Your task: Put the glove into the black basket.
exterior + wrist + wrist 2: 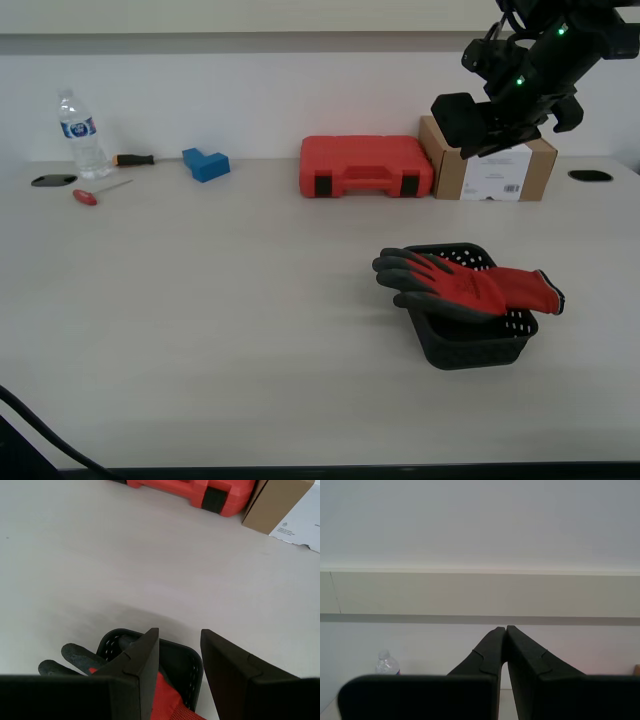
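Mostly done: the glove (468, 285) lies across the black basket (472, 342), fingers and cuff overhanging its rim. My first gripper (179, 652) hangs above it, parted and empty; my second gripper (506, 630) is closed on nothing.

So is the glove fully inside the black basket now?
Not fully. The glove lies across the black basket, its grey fingertips overhanging one rim and its cuff the other.

So we've got the red glove (468, 285) draped flat across the black basket (470, 338), grey fingertips hanging past one rim, cuff sticking over the other.
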### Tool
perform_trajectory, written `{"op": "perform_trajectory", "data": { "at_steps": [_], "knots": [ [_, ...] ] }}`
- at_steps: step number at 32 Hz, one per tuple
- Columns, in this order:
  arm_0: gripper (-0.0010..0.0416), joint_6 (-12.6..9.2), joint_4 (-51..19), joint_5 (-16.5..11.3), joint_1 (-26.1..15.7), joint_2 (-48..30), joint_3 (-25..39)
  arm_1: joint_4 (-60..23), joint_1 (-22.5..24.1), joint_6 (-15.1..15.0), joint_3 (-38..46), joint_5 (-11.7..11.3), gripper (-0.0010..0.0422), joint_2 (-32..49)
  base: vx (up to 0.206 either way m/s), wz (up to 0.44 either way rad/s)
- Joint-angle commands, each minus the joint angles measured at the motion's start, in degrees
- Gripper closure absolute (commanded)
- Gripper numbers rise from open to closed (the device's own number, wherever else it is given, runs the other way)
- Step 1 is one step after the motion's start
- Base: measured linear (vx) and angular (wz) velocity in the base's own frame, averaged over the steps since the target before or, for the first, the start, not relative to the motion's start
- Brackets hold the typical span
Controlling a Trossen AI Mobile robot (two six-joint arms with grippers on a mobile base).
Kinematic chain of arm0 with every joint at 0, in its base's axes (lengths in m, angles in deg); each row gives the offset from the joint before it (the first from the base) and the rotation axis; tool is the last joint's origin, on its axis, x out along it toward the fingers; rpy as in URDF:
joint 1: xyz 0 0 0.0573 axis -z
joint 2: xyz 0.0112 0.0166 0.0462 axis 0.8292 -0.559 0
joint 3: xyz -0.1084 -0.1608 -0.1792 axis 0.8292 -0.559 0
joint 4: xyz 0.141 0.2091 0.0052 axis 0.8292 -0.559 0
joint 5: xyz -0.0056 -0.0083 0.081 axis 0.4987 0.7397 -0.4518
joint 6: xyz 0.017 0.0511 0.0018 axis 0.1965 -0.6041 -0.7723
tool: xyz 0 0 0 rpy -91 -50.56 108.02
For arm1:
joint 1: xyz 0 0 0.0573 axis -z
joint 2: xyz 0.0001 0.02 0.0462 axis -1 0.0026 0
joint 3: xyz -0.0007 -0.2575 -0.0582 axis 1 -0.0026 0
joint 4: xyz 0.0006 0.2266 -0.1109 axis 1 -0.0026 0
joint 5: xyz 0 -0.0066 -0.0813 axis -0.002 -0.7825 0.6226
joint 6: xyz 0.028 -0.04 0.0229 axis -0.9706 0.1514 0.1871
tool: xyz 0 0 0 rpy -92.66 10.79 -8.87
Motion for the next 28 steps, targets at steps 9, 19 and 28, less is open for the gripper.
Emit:
{"op": "perform_trajectory", "data": {
  "at_steps": [9, 19, 28],
  "knots": [
    [0.0291, 0.00, 0.07, 0.20, -0.04, 0.04, 0.02, 0.22, 0.00, -0.07, 0.07, -0.02, 0.0412, 0.00, 0.000, 0.000],
    [0.0291, 0.00, 0.07, 0.20, -0.04, 0.04, 0.02, 0.22, 0.00, -0.07, 0.07, -0.04, 0.0412, 0.00, 0.000, 0.000],
    [0.0291, 0.00, 0.04, 0.20, -0.07, 0.04, 0.02, 0.22, 0.00, -0.07, 0.07, -0.02, 0.0412, 0.00, 0.000, 0.000]
  ]
}}
